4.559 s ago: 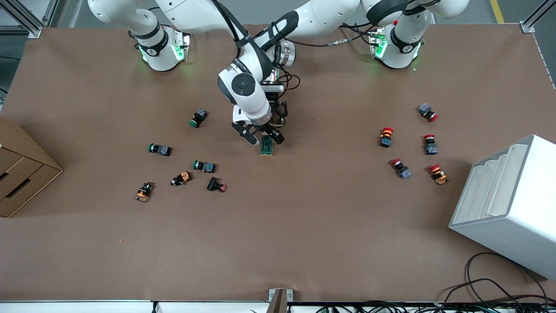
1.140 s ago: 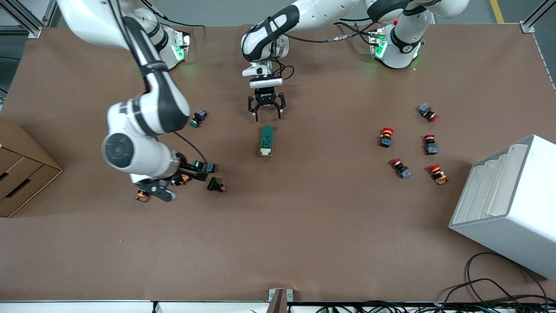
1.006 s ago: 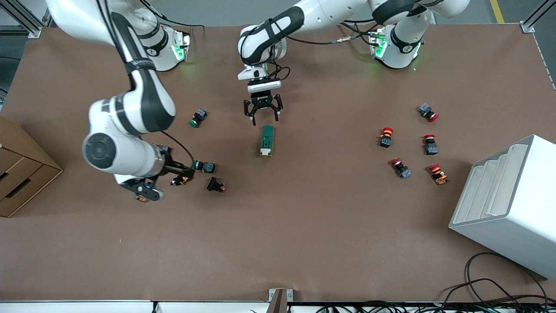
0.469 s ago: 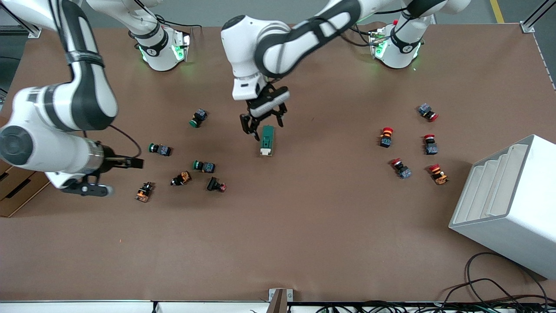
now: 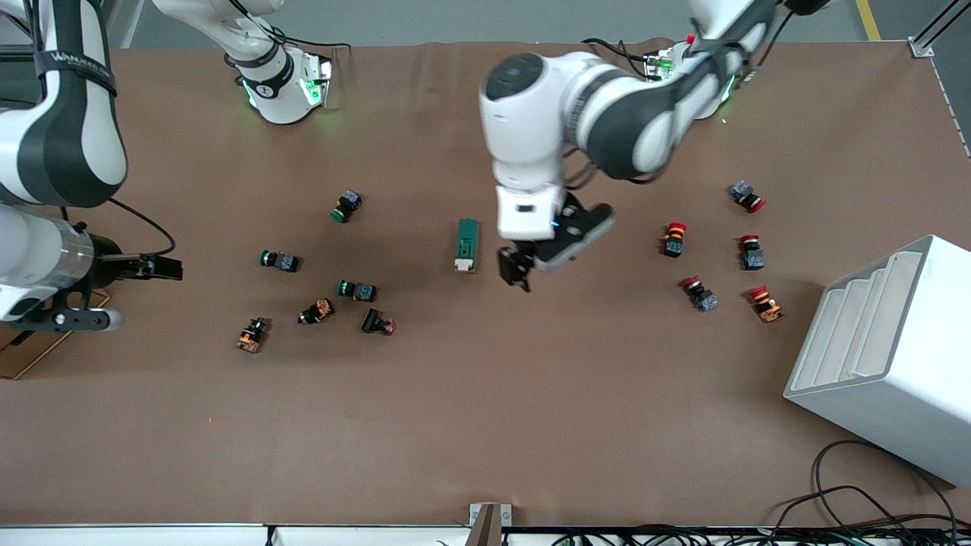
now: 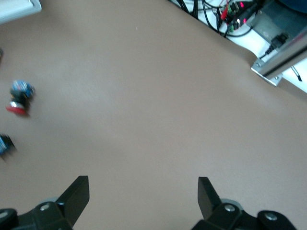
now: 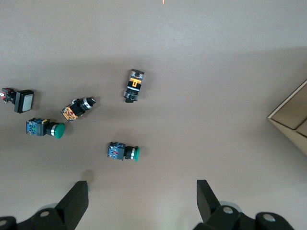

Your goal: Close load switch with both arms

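The load switch [image 5: 467, 244], a dark green block with a white end piece, lies alone on the brown table [image 5: 485, 394] near its middle. It shows in neither wrist view. My left gripper [image 5: 525, 270] hangs open and empty over bare table beside the switch, toward the left arm's end; in the left wrist view [image 6: 143, 196] its fingers stand wide apart. My right gripper [image 5: 67, 319] is up over the cardboard box at the right arm's end of the table; in the right wrist view [image 7: 142, 196] it is open and empty.
Several green and orange pushbuttons [image 5: 356, 290] [image 7: 122, 152] lie between the switch and the cardboard box [image 5: 30, 303] [image 7: 292, 124]. Several red pushbuttons [image 5: 674, 237] [image 6: 18, 98] lie toward the left arm's end, by a white rack [image 5: 887, 349]. Cables [image 5: 857, 500] lie at the near edge.
My left gripper has moved from over the switch's farther end to beside it, toward the left arm's end. My right arm has swung away from the pushbuttons to over the cardboard box. The switch has not moved.
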Available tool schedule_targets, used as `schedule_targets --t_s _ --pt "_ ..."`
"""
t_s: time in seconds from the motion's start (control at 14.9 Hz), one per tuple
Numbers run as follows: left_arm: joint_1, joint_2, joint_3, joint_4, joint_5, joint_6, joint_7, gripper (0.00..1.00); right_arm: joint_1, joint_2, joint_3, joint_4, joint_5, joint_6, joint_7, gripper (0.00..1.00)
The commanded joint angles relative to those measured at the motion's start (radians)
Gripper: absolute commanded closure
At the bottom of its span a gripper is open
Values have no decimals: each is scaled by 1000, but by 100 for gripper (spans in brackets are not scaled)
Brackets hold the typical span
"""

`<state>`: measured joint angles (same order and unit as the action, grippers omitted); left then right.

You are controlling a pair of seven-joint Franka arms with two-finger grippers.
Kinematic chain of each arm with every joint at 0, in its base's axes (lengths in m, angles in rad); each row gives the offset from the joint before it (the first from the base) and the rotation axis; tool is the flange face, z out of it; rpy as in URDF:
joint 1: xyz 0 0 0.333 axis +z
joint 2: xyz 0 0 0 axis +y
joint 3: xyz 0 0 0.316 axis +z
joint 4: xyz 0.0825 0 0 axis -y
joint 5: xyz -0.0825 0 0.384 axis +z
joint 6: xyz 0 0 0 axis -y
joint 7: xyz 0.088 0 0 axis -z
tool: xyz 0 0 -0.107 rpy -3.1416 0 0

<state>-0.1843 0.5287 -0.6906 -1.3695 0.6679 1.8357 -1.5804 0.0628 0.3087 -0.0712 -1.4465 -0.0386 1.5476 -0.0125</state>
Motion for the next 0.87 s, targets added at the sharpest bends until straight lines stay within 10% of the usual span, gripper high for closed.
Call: schedule_targets --t_s 0.0,0.34,0.8 --pt "92 -58 -9 16 -98 -61 193 0 -40 -8 22 34 -26 -55 -55 0" --pt "259 -163 8 18 -258 -79 587 0 -69 -7 22 95 -20 -142 -84 0" --pt "269 -348 317 18 -503 -217 1184 0 -75 1 25 179 -18 -204 -78 0"
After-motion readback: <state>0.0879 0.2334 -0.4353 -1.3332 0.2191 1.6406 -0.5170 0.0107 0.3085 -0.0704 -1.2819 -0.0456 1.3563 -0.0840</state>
